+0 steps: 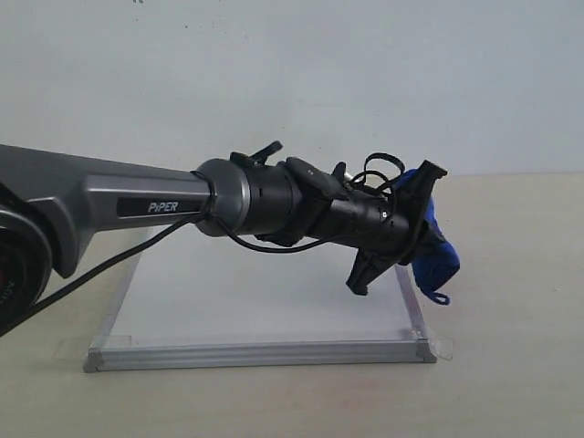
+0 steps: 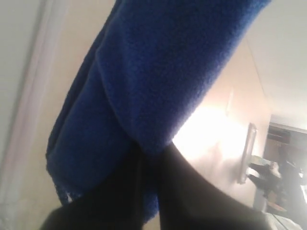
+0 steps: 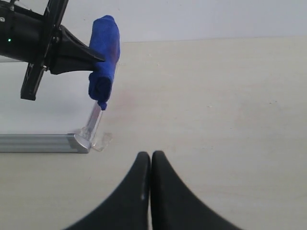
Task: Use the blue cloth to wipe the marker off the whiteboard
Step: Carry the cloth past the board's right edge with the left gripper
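**Board showing clean, cloth at its right edge**

I am finding no marker on the whiteboard [image 1: 265, 301] in the exterior view. Its bare surface is showing plain white, but my left arm [image 1: 109, 201] is hiding a band across the far part. So I am judging the wiping done or nearly done, with only that hidden strip left to check.

My left pincer [image 1: 422, 226] is clamping the blue cloth [image 1: 440, 254], right of centre in that frame. The cloth is hanging from the tips as a soft roll. Its lower end is reaching down beside the board's right edge, above the lower-right corner. I cannot tell whether it is touching the frame there.

My right pincer [image 3: 151, 157] is holding its tips together on nothing, over the table [image 3: 216, 96] and apart from the cloth.
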You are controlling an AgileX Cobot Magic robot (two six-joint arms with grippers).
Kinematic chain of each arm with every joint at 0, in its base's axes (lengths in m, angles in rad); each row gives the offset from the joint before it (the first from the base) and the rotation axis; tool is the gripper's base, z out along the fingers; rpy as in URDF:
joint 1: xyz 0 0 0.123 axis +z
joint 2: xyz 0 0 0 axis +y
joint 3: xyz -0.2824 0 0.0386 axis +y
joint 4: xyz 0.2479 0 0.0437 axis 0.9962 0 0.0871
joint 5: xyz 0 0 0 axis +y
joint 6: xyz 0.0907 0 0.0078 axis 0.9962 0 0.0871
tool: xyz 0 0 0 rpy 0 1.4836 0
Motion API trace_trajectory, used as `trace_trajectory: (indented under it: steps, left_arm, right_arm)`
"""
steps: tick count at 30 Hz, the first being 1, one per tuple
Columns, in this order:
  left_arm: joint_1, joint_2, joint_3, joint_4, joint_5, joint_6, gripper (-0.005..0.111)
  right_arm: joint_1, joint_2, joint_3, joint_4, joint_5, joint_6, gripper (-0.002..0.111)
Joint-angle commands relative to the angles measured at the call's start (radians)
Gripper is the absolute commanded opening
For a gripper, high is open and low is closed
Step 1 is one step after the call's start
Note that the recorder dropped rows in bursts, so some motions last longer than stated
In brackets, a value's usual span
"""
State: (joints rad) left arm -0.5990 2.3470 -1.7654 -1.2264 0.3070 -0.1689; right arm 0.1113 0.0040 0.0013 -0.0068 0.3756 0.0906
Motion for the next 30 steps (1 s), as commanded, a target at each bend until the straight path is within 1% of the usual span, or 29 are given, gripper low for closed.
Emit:
trace_trajectory:
  steps: [1,3,5,12,16,24,26,30]
  left_arm:
    - [0.013,-0.019,-0.004,0.321,0.022,-0.253,0.004]
    - [0.013,-0.019,-0.004,0.409,0.018,-0.334,0.004]
    - [0.013,-0.019,-0.004,0.438,0.018,-0.359,0.004]
    - [0.013,-0.014,-0.004,0.437,0.006,-0.359,0.004]
    - [0.005,0.003,-0.004,0.375,0.007,-0.363,0.004]
    - [-0.011,0.037,-0.004,0.36,-0.005,-0.363,0.004]
    - [-0.014,0.039,-0.013,0.344,-0.005,-0.348,0.004]
    - [-0.026,0.05,-0.069,0.344,-0.005,-0.327,0.004]
  right_arm:
    - [-0.003,-0.004,-0.001,-0.002,-0.01,0.0,0.0]
    - [-0.003,-0.004,-0.001,-0.002,-0.01,0.0,0.0]
    - [-0.003,-0.004,-0.001,-0.002,-0.01,0.0,0.0]
    - [-0.003,-0.004,-0.001,-0.002,-0.01,0.0,0.0]
    - [-0.003,-0.004,-0.001,-0.002,-0.01,0.0,0.0]
    - [-0.003,-0.004,-0.001,-0.002,-0.01,0.0,0.0]
    - [-0.003,-0.004,-0.001,-0.002,-0.01,0.0,0.0]
    - [-0.003,-0.004,-0.001,-0.002,-0.01,0.0,0.0]
